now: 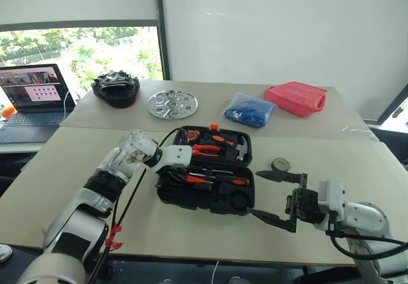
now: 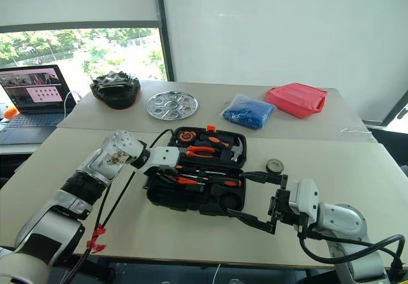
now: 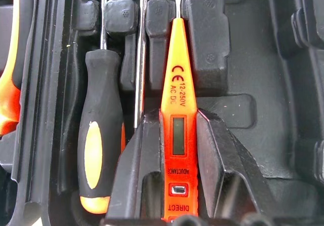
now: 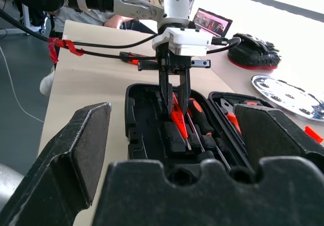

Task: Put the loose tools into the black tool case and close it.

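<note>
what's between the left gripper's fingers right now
The orange tester screwdriver lies between the left gripper's two fingers, inside the case, beside a screwdriver. The left wrist view shows it.

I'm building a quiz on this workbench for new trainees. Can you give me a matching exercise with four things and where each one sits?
Things:
1. slim orange tester screwdriver
2. small round dark tape roll
3. flat red plastic box
4. round silver metal plate

Places:
A. far table, at its right end
B. between the left end effector's fingers, over the open black moulded-plastic tool case
C. far table, between a black bowl-like object and a blue bag
D. near table, just right of the tool case

Pairs: 1-B, 2-D, 3-A, 4-C
</note>
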